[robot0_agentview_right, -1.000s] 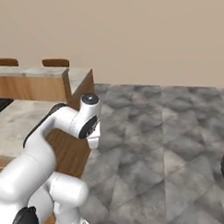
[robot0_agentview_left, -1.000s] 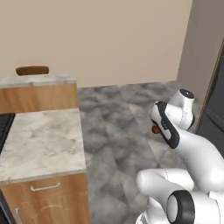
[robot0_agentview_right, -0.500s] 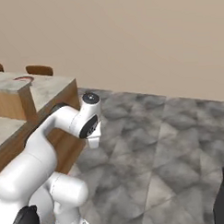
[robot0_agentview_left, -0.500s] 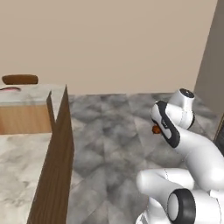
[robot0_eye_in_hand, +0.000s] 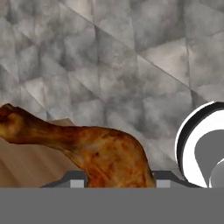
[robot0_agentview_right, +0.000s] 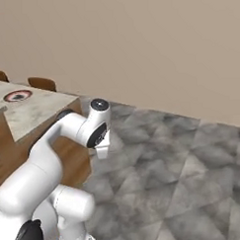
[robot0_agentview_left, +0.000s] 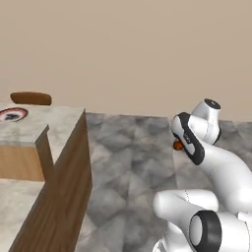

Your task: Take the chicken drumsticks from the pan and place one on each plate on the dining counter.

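Observation:
A glossy reddish-brown chicken drumstick sits between my gripper's two dark fingertips, its thin bone end pointing left. My gripper is shut on it, hanging above the grey stone floor. In the left base view a bit of the drumstick peeks out beside the folded arm. A red-rimmed plate with a dark centre lies on the dining counter, well to the left of the gripper. The pan is out of view.
Brown chair backs stand behind the counter. Its wood-panel side runs toward the base on the left. Open grey stone floor spreads ahead and to the right, up to a plain beige wall.
The whole picture has shifted as the base drives and turns; the dining counter and plate now show nearer on the left. The arm's pose and its hold on the drumstick are unchanged.

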